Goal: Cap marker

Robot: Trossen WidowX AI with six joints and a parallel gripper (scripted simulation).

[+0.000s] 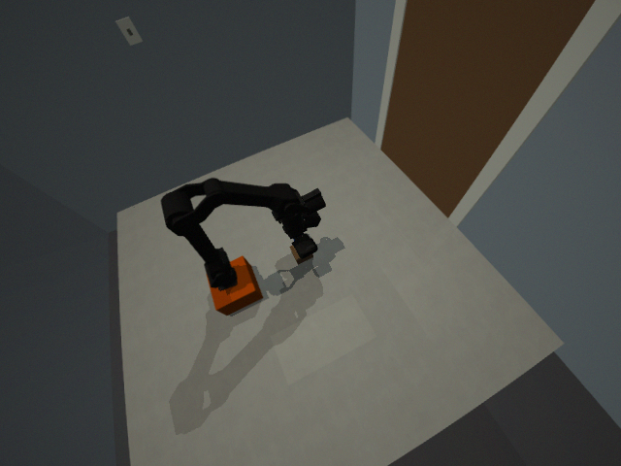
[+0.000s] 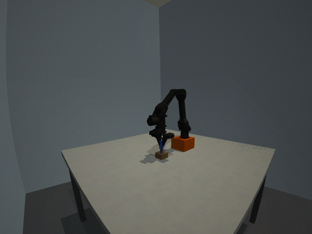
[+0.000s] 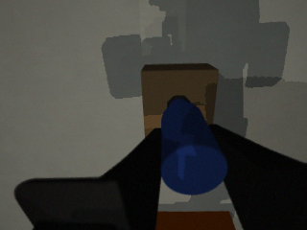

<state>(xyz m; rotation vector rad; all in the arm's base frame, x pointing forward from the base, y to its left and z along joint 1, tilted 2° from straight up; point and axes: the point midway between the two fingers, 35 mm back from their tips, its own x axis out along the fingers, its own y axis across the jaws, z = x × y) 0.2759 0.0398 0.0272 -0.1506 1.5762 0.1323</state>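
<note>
The blue cap (image 2: pixel 161 144) (image 3: pixel 192 163) is held upright between the two black fingers of my gripper (image 2: pixel 161 146) (image 3: pixel 184 132). The brown holder block (image 1: pixel 297 254) (image 2: pixel 161 155) (image 3: pixel 160 86) sits on the table, straight under the cap. The marker (image 2: pixel 161 151) (image 3: pixel 178 100) stands upright in the block. Its dark lower part shows between the cap and the block, and the cap's lower end is at the marker's upper part, in line with it. The cap hides the marker's tip, so how far the cap sits over it cannot be told. The top view shows neither cap nor marker.
The orange base block (image 1: pixel 245 282) (image 2: pixel 178 144) (image 3: pixel 197 220) of the arm stands on the table (image 1: pixel 426 311) (image 2: pixel 176 186) close to the holder. The arm (image 1: pixel 241 194) (image 2: pixel 182 108) arches above the table between the base and the holder. Walls and a brown door (image 1: pixel 476 75) stand beyond the table.
</note>
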